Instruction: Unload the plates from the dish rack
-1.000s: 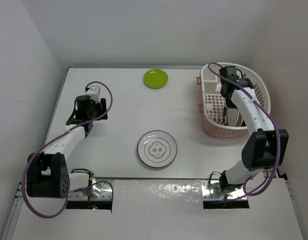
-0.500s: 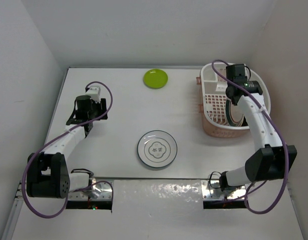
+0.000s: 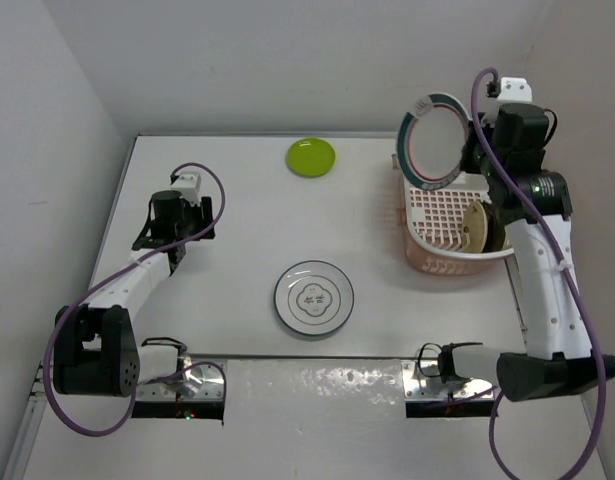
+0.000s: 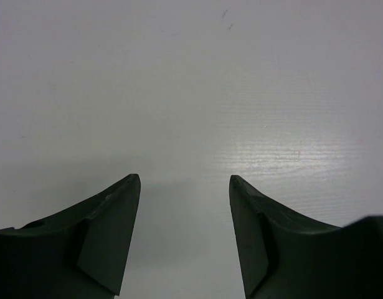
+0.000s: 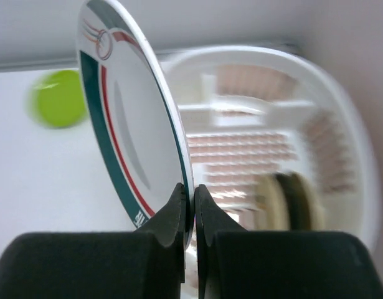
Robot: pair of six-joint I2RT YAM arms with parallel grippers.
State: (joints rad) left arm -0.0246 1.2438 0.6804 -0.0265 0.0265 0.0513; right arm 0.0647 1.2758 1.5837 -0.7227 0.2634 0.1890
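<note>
My right gripper (image 3: 474, 150) is shut on the rim of the white plate with the green-red rim (image 3: 435, 139) and holds it on edge, high above the dish rack (image 3: 419, 215). The right wrist view shows the jaws (image 5: 190, 194) pinching that plate (image 5: 132, 131) over the rack (image 5: 253, 140). The tan-brown plate (image 3: 476, 226) stands on edge inside the rack, blurred in the wrist view (image 5: 289, 199). The white plate with the dark rim (image 3: 314, 297) lies flat mid-table. The lime-green plate (image 3: 311, 156) lies at the back, also in the wrist view (image 5: 56, 98). My left gripper (image 3: 175, 238) is open and empty, with bare table between its fingers (image 4: 184, 187).
White walls close in the table at the back and both sides. The rack sits at the back right corner against the right wall. The left arm rests over the table's left part.
My right gripper has risen out of the rack with the green-red rimmed plate in it, lifting it well above the basket. The left arm has not moved.
</note>
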